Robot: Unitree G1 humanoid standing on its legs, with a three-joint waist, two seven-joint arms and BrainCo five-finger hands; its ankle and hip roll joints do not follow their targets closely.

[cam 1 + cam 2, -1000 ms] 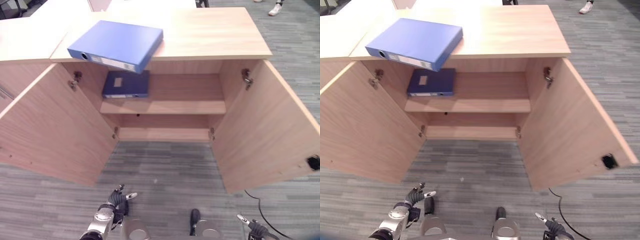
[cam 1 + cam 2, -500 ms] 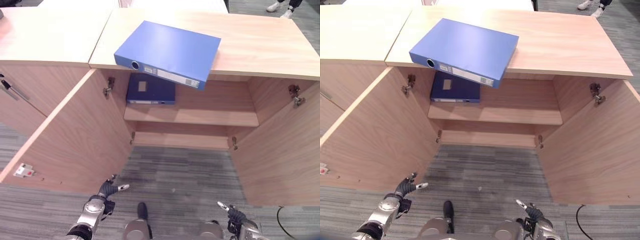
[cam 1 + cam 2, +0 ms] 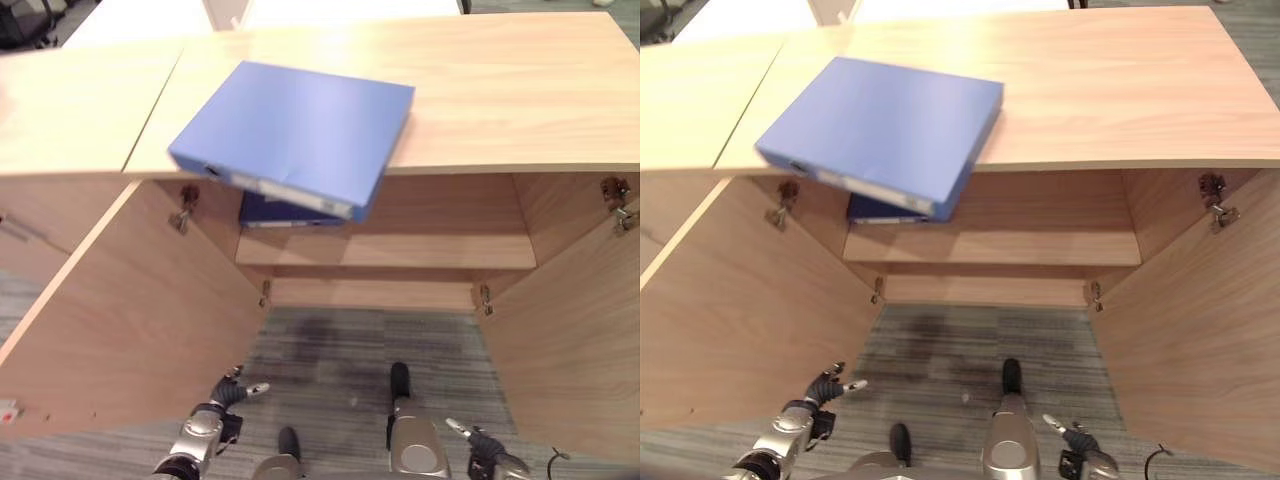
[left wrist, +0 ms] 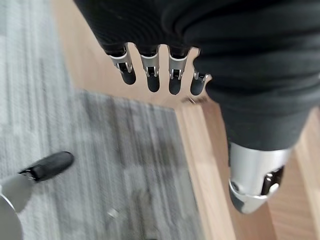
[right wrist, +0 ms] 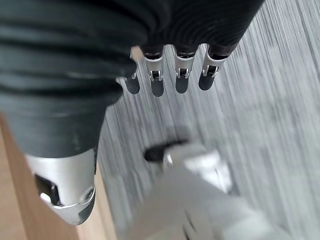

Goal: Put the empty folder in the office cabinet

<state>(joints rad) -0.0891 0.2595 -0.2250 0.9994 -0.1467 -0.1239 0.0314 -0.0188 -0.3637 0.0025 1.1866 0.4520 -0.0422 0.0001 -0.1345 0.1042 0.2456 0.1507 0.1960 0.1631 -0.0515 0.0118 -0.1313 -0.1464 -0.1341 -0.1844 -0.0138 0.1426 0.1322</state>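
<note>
Nearest, the left hand [image 3: 222, 398] and right hand [image 3: 480, 443] hang low over grey ribbed carpet [image 3: 340, 350], fingers straight and relaxed, holding nothing. Beyond, the pale woodgrain cabinet [image 3: 500, 90] stands with both doors open; a flat blue folder [image 3: 295, 135] overhangs its top's front edge, above a darker folder [image 3: 270, 212] on the shelf.

No print can be read: the white label on the spine of the blue folder [image 3: 291, 144] atop the cabinet [image 3: 520, 90] is too blurred to make out, and so is the small tag on the left door [image 3: 9, 411].
</note>
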